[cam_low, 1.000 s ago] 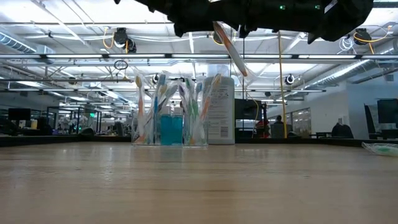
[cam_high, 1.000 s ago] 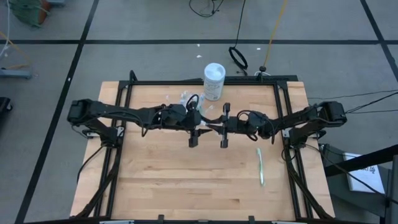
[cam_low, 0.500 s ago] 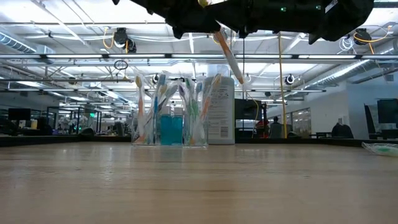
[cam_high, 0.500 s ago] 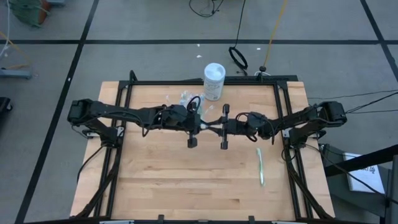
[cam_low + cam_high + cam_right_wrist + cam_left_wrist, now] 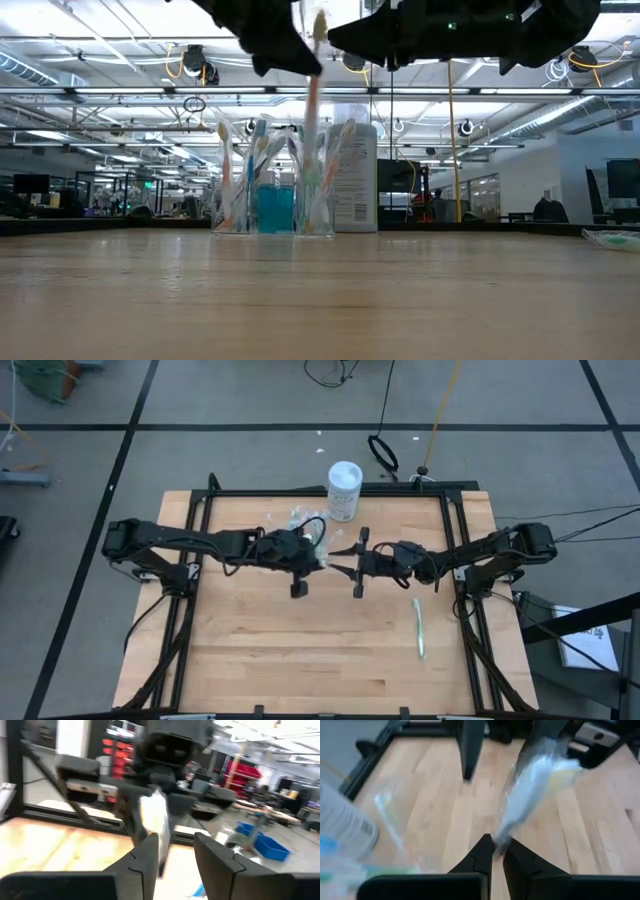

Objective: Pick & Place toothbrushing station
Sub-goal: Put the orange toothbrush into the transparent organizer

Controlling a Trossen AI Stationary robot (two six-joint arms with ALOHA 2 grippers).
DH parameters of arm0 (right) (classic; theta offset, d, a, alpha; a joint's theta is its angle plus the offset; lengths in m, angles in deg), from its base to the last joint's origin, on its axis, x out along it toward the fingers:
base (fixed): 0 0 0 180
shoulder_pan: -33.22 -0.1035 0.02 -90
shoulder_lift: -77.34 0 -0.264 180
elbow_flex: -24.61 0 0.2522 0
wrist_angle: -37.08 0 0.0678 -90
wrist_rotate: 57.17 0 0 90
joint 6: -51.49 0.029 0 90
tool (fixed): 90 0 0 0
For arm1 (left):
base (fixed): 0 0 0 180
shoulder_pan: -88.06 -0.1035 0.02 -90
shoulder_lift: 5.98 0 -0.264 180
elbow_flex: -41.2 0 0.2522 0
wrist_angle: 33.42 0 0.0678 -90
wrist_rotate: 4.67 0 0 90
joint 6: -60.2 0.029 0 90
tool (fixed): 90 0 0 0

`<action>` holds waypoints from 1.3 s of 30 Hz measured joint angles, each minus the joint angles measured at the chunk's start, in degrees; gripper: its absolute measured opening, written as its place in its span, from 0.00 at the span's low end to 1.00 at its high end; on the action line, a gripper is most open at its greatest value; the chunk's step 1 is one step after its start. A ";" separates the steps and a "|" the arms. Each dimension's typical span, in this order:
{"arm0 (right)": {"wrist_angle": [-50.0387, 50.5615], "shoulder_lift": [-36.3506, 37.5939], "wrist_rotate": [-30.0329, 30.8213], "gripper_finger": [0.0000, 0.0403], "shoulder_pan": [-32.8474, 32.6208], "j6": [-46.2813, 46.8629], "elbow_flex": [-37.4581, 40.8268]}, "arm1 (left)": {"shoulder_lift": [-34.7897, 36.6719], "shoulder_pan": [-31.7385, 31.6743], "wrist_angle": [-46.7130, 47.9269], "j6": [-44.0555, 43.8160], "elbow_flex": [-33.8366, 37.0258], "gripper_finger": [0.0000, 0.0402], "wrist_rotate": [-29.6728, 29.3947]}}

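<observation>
Your left gripper [image 5: 493, 851] has its jaws clenched on a wrapped toothbrush [image 5: 532, 790] above the desk [image 5: 300, 650]; right gripper [image 5: 172, 851] jaws released. Steady it upright, then lower into the clear cup [image 5: 272, 205].

Bright overhead ceiling lights — even light, soft shadows — both wrist views motion-blurred

site: industrial lab | evidence: ceiling pipes [image 5: 120, 95], taped floor [image 5: 200, 400], monitors [image 5: 622, 180]
</observation>
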 joint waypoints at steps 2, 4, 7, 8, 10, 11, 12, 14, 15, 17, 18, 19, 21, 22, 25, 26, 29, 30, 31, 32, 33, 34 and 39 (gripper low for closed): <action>-0.07 0.00 1.82 0.30 0.00 -0.16 0.00 | 1.86 -0.16 4.00 -1.53 0.00 0.05 -0.05; -0.46 0.20 3.02 0.31 0.07 0.04 -0.01 | 4.58 -0.33 9.64 -2.75 0.22 0.03 0.14; -0.15 0.16 2.97 0.33 0.07 0.11 -0.04 | 9.02 -0.72 14.23 -3.48 0.09 0.02 -0.22; -0.14 0.10 2.88 0.33 0.04 0.12 -0.04 | 10.55 -1.00 16.14 -4.11 0.09 0.02 -1.07; -0.29 0.13 2.77 0.33 0.00 0.15 -0.04 | 13.15 -1.67 18.23 -5.32 0.09 0.04 -4.00; -0.43 0.15 2.77 0.33 0.02 0.15 -0.04 | 14.24 -2.08 19.52 -5.78 0.07 0.05 -5.99; -0.41 0.15 2.80 0.33 0.02 0.17 -0.04 | 15.20 -2.49 20.89 -6.36 0.07 0.06 -8.13; -0.21 0.14 2.80 0.33 0.04 0.19 -0.04 | 16.86 -3.32 23.06 -7.41 0.07 0.06 -11.99; -0.23 0.14 2.77 0.33 0.04 0.17 -0.04 | 17.45 -3.87 24.38 -7.40 0.07 0.06 -13.60; -0.25 0.14 2.77 0.33 0.04 0.17 -0.04 | 17.96 -4.83 25.45 -6.57 0.07 0.04 -15.58; -0.21 0.13 2.75 0.33 0.02 0.19 -0.04 | 17.96 -5.42 25.03 -5.65 0.07 0.03 -15.63; -0.19 0.13 2.71 0.33 0.02 0.17 -0.04 | 17.91 -5.97 24.34 -4.70 0.07 0.02 -15.44; -0.23 0.13 2.69 0.33 0.02 0.17 -0.04 | 17.81 -6.97 22.26 -3.55 0.07 0.02 -15.01; -0.21 0.13 2.69 0.33 0.02 0.19 -0.04 | 17.44 -7.52 21.25 -3.21 0.06 0.02 -15.00; -0.20 0.13 2.65 0.33 0.02 0.19 -0.04 | 15.10 -8.84 20.31 -3.10 -0.02 0.04 -15.04; -0.19 0.13 2.62 0.33 -0.02 0.19 -0.04 | 14.05 -9.16 20.59 -3.54 0.07 0.05 -15.02; -0.17 0.13 2.60 0.33 -0.02 0.19 -0.04 | 11.08 -9.97 20.05 -6.50 0.07 0.07 -15.14; -0.19 0.13 2.60 0.33 -0.02 0.19 -0.04 | 9.92 -10.23 20.09 -7.98 0.07 0.07 -15.31; -0.19 0.13 2.60 0.33 -0.02 0.19 -0.04 | 8.68 -10.43 20.11 -9.50 0.07 0.07 -15.45; -0.18 0.13 2.58 0.33 -0.02 0.19 -0.04 | 7.22 -10.61 20.11 -11.00 0.07 0.07 -15.68; -0.15 0.13 2.58 0.33 -0.02 0.20 -0.04 | 5.85 -10.68 20.21 -12.24 0.07 0.07 -16.39; -0.16 0.13 2.57 0.33 -0.02 0.19 -0.04 | 4.63 -10.79 20.39 -13.22 0.07 0.07 -17.43; 0.04 0.11 2.56 0.33 -0.02 0.21 -0.04 | -0.50 -10.92 22.90 -17.35 0.07 0.07 -21.92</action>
